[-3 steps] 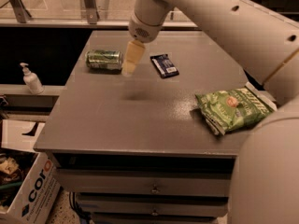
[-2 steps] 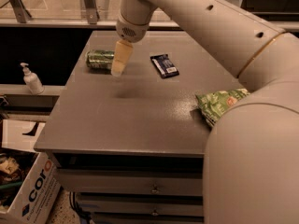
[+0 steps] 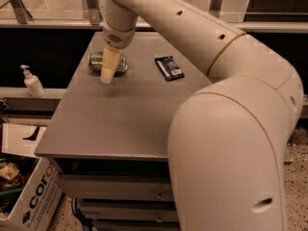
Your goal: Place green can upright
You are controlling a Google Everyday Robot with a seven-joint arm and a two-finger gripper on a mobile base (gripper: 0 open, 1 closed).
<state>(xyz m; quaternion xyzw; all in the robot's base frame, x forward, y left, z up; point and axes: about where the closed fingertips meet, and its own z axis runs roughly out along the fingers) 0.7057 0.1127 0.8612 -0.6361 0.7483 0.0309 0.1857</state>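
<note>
Gripper (image 3: 107, 76) hangs right in front of the green can (image 3: 95, 59), can't tell its grip. Can's on its side by the table's (image 3: 120, 124) far-left edge. Dark packet (image 3: 169, 67) sits well apart to the right, bare tabletop toward the near edge.

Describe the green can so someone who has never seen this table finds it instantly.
Start at the grey table and go to its far left corner. There, just behind the gripper, the green can lies on its side. It is shiny and round, unlike the flat dark packet to its right.
</note>
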